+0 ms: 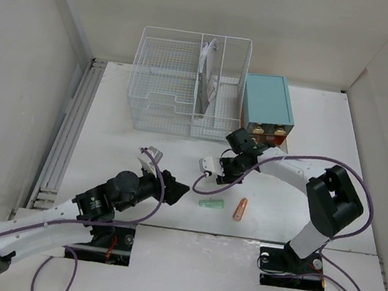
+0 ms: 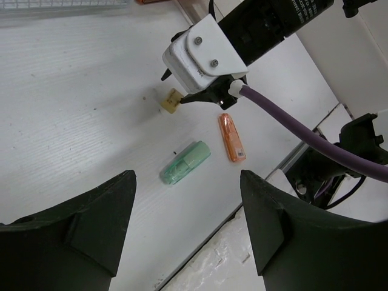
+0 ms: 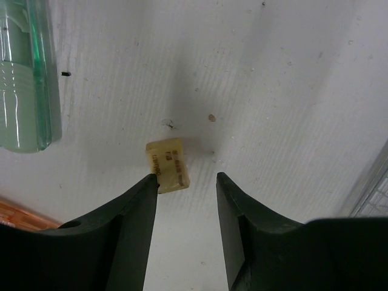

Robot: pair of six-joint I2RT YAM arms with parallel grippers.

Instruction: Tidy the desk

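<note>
Left arm's base (image 1: pixel 112 239) and right arm's base (image 1: pixel 291 264) are bolted at the near edge of the flat white matte tabletop (image 1: pixel 107 148). That tabletop fills pretty much the whole scene, with light walls on the left, far and right sides and a metal rail (image 1: pixel 65 135) along its left edge.

Left tool (image 2: pixel 188 176) hangs over the near-middle of the tabletop, black fingers wide apart, nothing between them. Its wrist view looks down on a translucent green cylinder (image 2: pixel 185 163) lying flat. Just right of that is a small orange stick with a label (image 2: pixel 231 137). The two are close but not touching.

Right tool (image 3: pixel 186 177) is tipped down over a small pale yellow rectangular block (image 3: pixel 168 165) with tiny print on it, a bit farther back than the green cylinder. Its fingers are apart too. The gap is wider than the block, and the block sits at the tip of one finger rather than being squeezed. Can't tell if that fingertip actually touches it.

On the far side there's a white wire basket organizer (image 1: pixel 189 80) split into compartments, with something flat, white and dark (image 1: pixel 208 71) standing upright in the narrow middle one. Just right of the basket is a small teal drawer cabinet (image 1: pixel 267 101). Purple cables (image 2: pixel 285 121) loop off both arms.
</note>
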